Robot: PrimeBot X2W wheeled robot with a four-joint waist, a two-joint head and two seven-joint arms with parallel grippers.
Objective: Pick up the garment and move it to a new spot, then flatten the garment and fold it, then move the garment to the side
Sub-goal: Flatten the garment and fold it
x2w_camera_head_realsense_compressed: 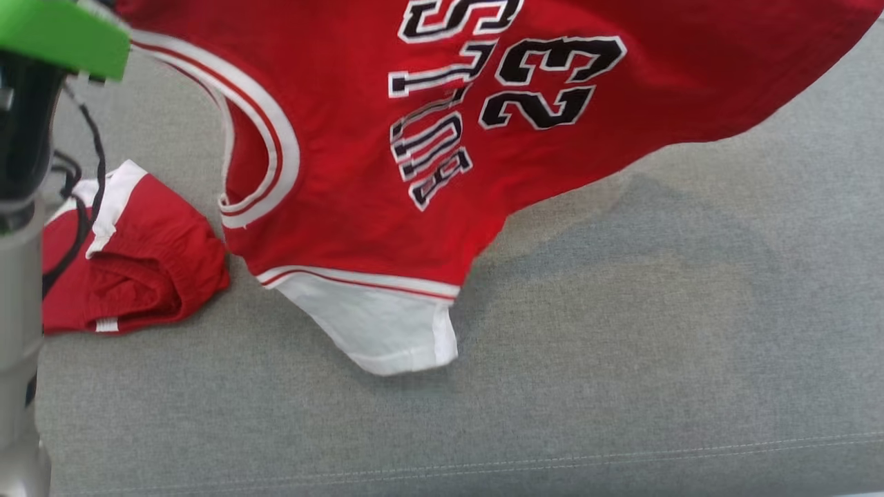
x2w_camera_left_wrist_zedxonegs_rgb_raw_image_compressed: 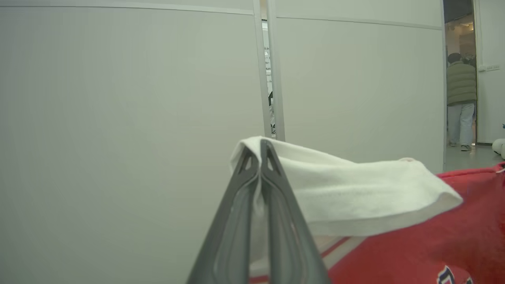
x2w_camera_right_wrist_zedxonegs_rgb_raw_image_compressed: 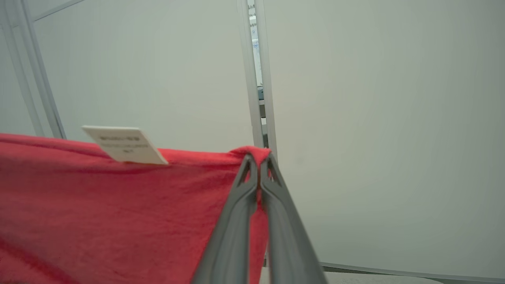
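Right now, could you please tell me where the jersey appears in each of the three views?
Head view: jersey hangs across the top and middle, over the grey surface.
Left wrist view: lower right, its white sleeve pinched in the left gripper.
Right wrist view: lower left, a red corner pinched in the right gripper.
Shared landmark: the gap between wall panels, in both wrist views.
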